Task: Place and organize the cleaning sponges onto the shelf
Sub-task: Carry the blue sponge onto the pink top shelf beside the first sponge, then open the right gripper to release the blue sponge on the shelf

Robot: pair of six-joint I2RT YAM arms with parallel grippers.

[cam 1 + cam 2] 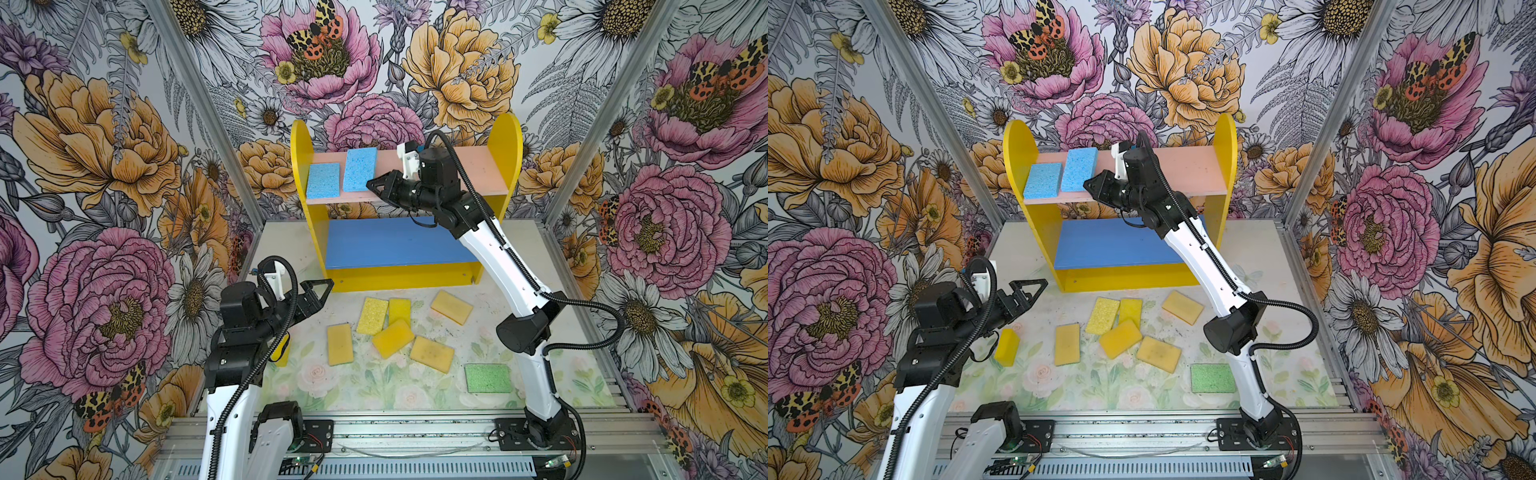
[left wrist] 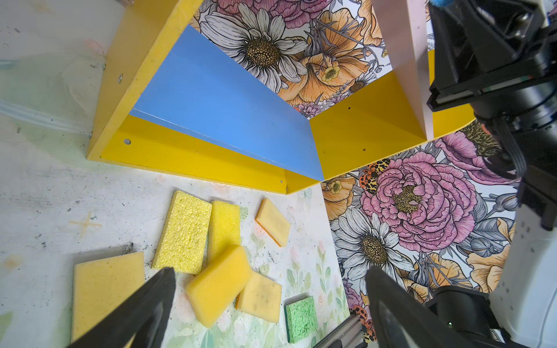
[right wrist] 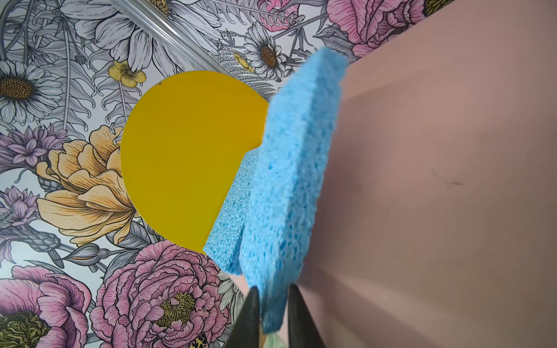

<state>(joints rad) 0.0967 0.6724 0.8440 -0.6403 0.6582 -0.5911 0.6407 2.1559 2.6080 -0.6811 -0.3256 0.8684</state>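
The shelf (image 1: 469, 170) (image 1: 1187, 166) stands at the back. Two light blue sponges are on its pink upper board: one (image 1: 323, 180) (image 1: 1043, 180) flat by the left panel, the other (image 1: 360, 168) (image 1: 1079, 168) (image 3: 289, 180) beside it. My right gripper (image 1: 371, 186) (image 1: 1089, 185) (image 3: 272, 290) is at that second sponge's near end. Its jaws stand slightly apart around the end, with a thin gap showing. Several yellow sponges (image 1: 392, 337) (image 1: 1120, 337) (image 2: 218, 283) and a green one (image 1: 487, 377) (image 1: 1212, 377) (image 2: 301, 319) lie on the table. My left gripper (image 1: 322, 286) (image 1: 1034, 286) (image 2: 271, 271) hovers wide open and empty, left of the pile.
The blue lower board (image 1: 390, 243) (image 2: 217, 102) holds nothing. One yellow sponge (image 1: 1007, 347) lies close under my left arm. The right arm slants across the shelf's right half. Floral walls close in the left, back and right; a metal rail (image 1: 415, 432) runs along the front.
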